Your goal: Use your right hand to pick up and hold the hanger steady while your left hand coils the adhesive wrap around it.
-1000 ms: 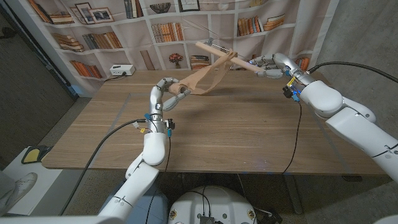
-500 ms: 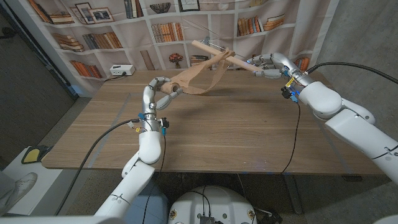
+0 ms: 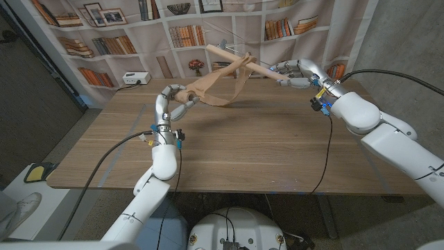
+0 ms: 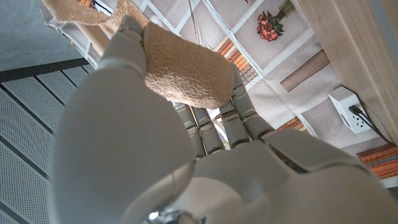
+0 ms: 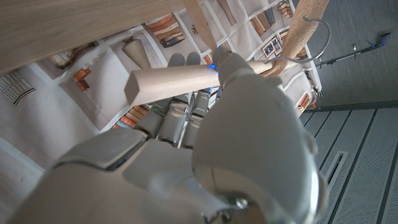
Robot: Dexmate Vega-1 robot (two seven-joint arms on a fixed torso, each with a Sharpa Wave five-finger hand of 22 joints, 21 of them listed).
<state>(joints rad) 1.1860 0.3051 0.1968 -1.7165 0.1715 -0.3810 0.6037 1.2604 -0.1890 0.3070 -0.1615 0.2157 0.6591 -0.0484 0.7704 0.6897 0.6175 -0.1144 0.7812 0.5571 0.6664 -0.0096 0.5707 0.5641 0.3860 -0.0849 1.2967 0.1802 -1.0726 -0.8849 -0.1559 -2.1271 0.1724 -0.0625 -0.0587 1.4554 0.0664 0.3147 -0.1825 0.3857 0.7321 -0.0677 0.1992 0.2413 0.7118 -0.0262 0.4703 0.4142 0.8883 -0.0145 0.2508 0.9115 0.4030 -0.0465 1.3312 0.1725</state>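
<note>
A pale wooden hanger (image 3: 239,60) is held in the air above the table's far side. My right hand (image 3: 295,71) grips one end of it (image 5: 171,82). A tan adhesive wrap (image 3: 211,83) is wound on the hanger near its middle and stretches down to my left hand (image 3: 175,101), which holds the roll (image 4: 183,65) between thumb and fingers. A loop of wrap hangs slack below the hanger. The hanger's metal hook (image 5: 311,37) shows in the right wrist view.
The wooden table (image 3: 243,153) lies under both arms. A white power box (image 3: 136,78) stands at its far left edge. A bookshelf-print backdrop (image 3: 125,35) hangs behind the table. Cables trail from both wrists over the near edge.
My left hand has moved left with the roll, pulling the wrap longer. The hanger's far end has risen and shifted left; my right hand moved slightly left.
</note>
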